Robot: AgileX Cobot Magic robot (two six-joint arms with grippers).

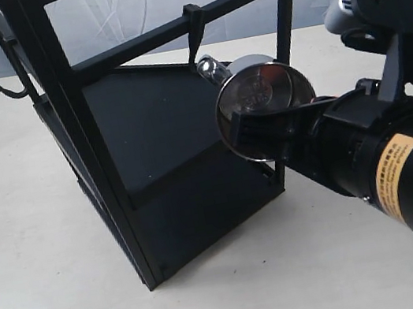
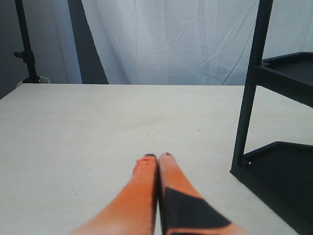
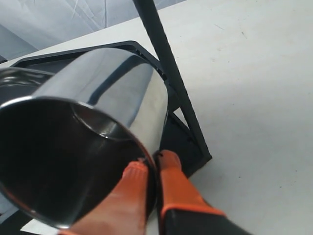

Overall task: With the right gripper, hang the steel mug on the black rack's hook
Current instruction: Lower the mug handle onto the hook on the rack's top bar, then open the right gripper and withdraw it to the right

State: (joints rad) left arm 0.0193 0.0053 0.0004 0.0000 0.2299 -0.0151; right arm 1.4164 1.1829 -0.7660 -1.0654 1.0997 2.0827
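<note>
My right gripper (image 1: 266,132) is shut on the wall of the steel mug (image 1: 264,103), one finger inside the rim and one outside (image 3: 168,171). The mug (image 3: 102,98) lies on its side in the air, open mouth facing the exterior camera. Its small loop handle (image 1: 210,67) points up-left and sits right at the lower tip of the short hook (image 1: 193,33), which hangs from the crossbar of the black rack (image 1: 147,133); whether the handle is over the tip I cannot tell. My left gripper (image 2: 157,157) is shut and empty, well above the table.
A wider curved black hook (image 1: 15,90) hangs at the rack's far left side. One rack post (image 2: 249,88) and its tray shelves (image 2: 288,68) stand to one side of the left gripper. White cloth hangs behind the light table (image 1: 28,234).
</note>
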